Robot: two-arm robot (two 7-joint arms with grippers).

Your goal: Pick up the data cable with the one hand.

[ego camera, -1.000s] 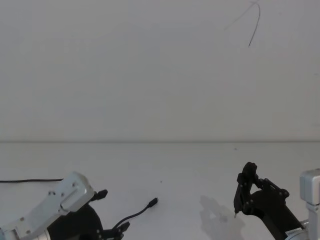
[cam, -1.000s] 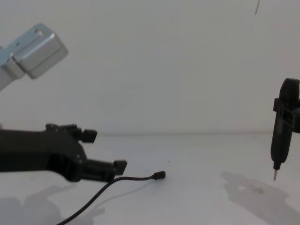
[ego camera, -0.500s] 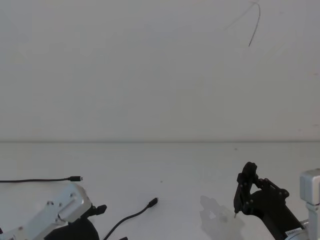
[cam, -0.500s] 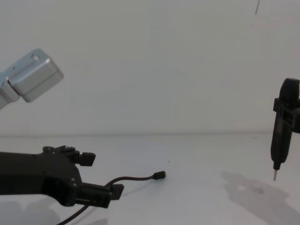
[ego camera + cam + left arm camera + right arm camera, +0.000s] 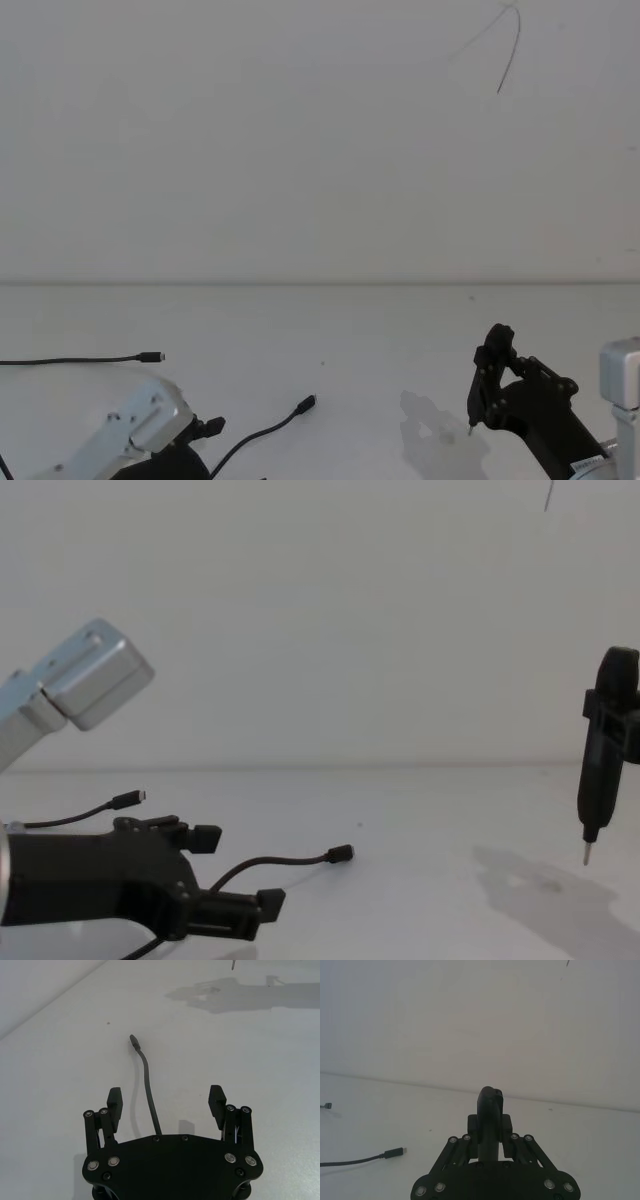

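Observation:
The data cable (image 5: pixel 146 1075) is a thin black cord with a small plug (image 5: pixel 307 403) at its end, lying on the white table. My left gripper (image 5: pixel 166 1096) is open low over the table, and the cord runs between its two fingers without touching either. In the chest view the left gripper (image 5: pixel 238 868) sits to the left of the plug (image 5: pixel 342 854), with the cord arching up toward it. My right gripper (image 5: pixel 490 1123) hangs still on the right, shut on a black pen-shaped tool (image 5: pixel 598 770) that points down.
A second black cable (image 5: pixel 150 357) lies farther left, its plug (image 5: pixel 131 800) beyond my left gripper. The tool's metal tip (image 5: pixel 585 858) hovers above the white table (image 5: pixel 380 340). A pale wall stands behind the table.
My left gripper has dropped lower and drawn back toward me, still open around the cord. The cord still arches up behind its plug. The second cable's plug has come into view. The right arm is unmoved.

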